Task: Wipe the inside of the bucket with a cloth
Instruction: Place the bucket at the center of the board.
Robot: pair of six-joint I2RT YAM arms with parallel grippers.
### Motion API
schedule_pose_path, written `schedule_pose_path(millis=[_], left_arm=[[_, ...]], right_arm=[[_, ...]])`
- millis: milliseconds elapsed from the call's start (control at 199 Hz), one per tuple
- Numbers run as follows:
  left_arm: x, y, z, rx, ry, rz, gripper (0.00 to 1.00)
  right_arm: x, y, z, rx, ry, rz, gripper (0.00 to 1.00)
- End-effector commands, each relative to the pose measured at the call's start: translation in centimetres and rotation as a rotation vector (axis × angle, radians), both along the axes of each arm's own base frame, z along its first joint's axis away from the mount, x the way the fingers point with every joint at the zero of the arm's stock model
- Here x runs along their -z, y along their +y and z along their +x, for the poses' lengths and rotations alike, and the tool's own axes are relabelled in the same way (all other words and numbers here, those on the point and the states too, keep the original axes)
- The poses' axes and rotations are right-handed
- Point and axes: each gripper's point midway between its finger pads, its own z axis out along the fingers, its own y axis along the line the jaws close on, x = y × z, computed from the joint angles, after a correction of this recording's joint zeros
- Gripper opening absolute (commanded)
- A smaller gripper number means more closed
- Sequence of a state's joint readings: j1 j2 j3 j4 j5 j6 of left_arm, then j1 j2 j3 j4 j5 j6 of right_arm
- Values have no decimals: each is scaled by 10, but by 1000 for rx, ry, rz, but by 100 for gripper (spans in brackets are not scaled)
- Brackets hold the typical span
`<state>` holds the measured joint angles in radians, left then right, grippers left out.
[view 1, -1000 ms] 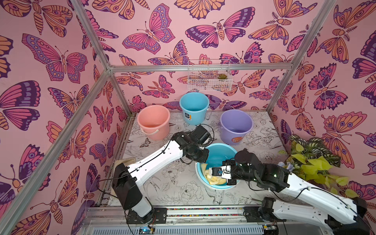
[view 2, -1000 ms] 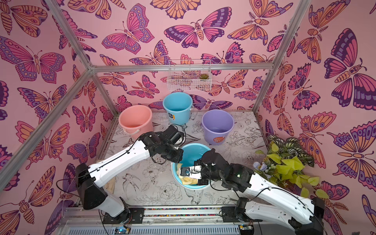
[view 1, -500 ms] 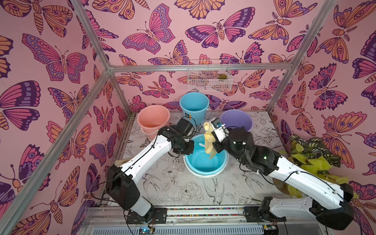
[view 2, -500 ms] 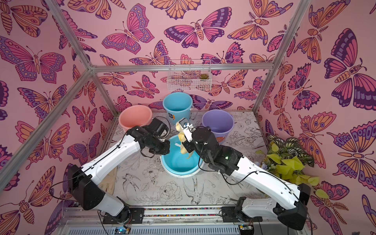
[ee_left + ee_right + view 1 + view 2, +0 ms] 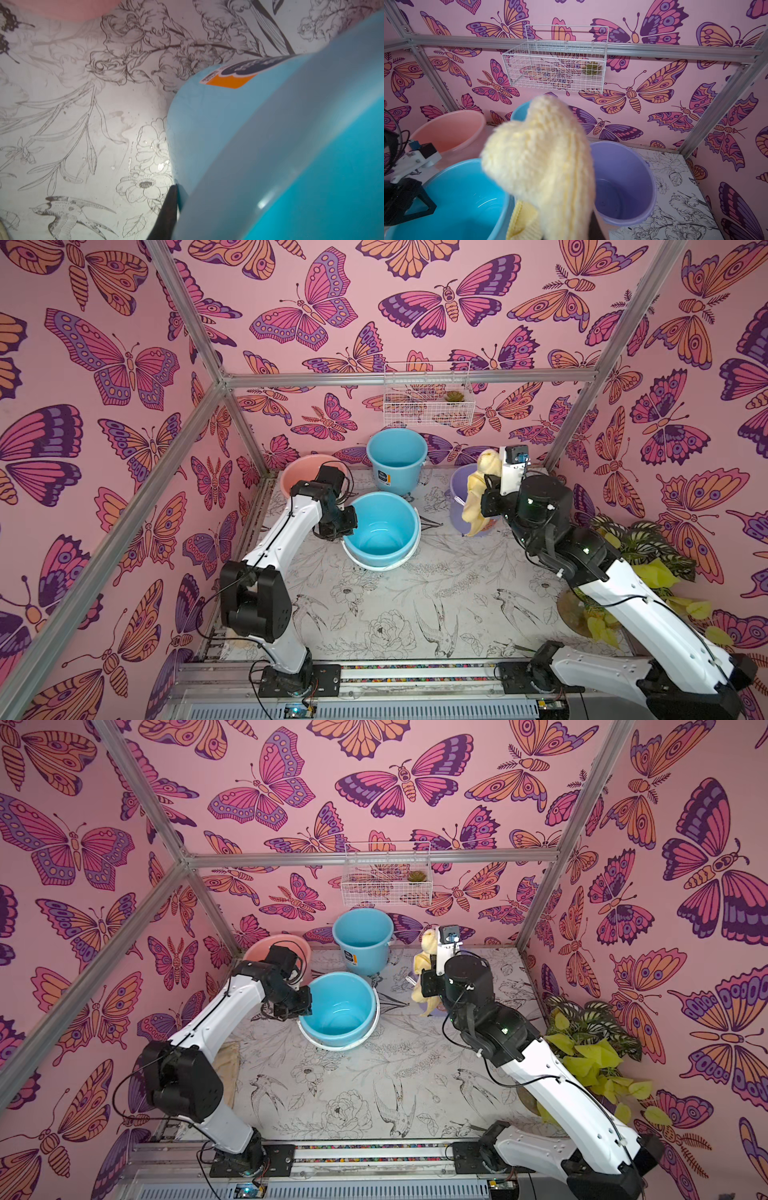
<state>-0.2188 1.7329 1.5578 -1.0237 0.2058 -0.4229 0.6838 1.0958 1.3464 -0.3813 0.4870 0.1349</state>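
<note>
The cloth point(image 5: 476, 499), pale yellow and bunched, hangs in the air to the right of the bucket point(image 5: 380, 531), apart from it and clear of its mouth. The right end effector point(image 5: 494, 479) is clamped on the cloth's upper part, and the rest trails down below the grip. In the right wrist view the cloth point(image 5: 542, 158) fills the middle of the picture and hides the fingers, with the bucket point(image 5: 456, 197) on one side of it and a purple bucket point(image 5: 623, 176) on the other.

The bucket is light blue, stands upright on the surface point(image 5: 395, 614), and its inside is bare. Its white handle point(image 5: 374, 566) lies down around its near side. The left end effector point(image 5: 338, 526) is closed on the bucket's left rim. In the left wrist view one dark finger point(image 5: 168, 207) lies against the outer wall of the bucket point(image 5: 228, 124), below an orange and dark sticker point(image 5: 230, 80).

Behind the bucket and to its left stands a pink bucket point(image 5: 299, 472), and straight behind it a second blue bucket point(image 5: 397, 460). A white wire basket point(image 5: 428, 402) hangs on the wall, above and behind the bucket. A leafy plant point(image 5: 648, 547) sits well to the bucket's right. In a top view a tan rag point(image 5: 227, 1067) lies on the surface, nearer than the bucket and to its left.
</note>
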Motion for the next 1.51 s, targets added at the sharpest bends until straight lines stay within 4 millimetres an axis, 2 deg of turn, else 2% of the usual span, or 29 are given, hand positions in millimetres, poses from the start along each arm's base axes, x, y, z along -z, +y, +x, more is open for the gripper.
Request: schedule_pose_path(millis=[0, 126, 231, 337, 497, 558, 799, 899, 1045, 1196, 1326, 1412, 1502], left_arm=[[-3, 1, 25, -8, -15, -33, 0], [4, 8, 52, -46, -17, -18, 0], [10, 26, 68, -111, -11, 9, 0], [15, 48, 76, -175, 2, 37, 0], [11, 64, 84, -216, -1, 55, 0], [7, 65, 86, -219, -2, 51, 0], [-8, 66, 86, -219, -14, 48, 17], [-14, 66, 84, -224, -23, 46, 27], [-20, 66, 81, -230, -28, 43, 36], [-34, 66, 78, -234, -56, 33, 41], [-59, 65, 75, -238, -114, 18, 48], [-69, 59, 76, -225, -134, -18, 48], [-68, 49, 77, -210, -119, -64, 46]], right_arm=[[4, -10, -4, 29, 12, 2, 0], [5, -13, -5, 34, 17, -15, 0], [5, -16, -7, 38, 16, -20, 0], [4, -17, -8, 39, 15, -27, 0], [5, -19, -8, 44, 16, -39, 0], [4, -19, -8, 43, 14, -40, 0], [3, -20, -8, 46, 9, -47, 0], [2, -20, -8, 47, 6, -50, 0], [0, -20, -8, 46, 0, -51, 0], [-2, -20, -8, 47, -4, -54, 0], [-4, -21, -9, 47, -9, -56, 0], [-5, -21, -9, 44, -11, -56, 0], [-6, -21, -10, 42, -13, -54, 0]])
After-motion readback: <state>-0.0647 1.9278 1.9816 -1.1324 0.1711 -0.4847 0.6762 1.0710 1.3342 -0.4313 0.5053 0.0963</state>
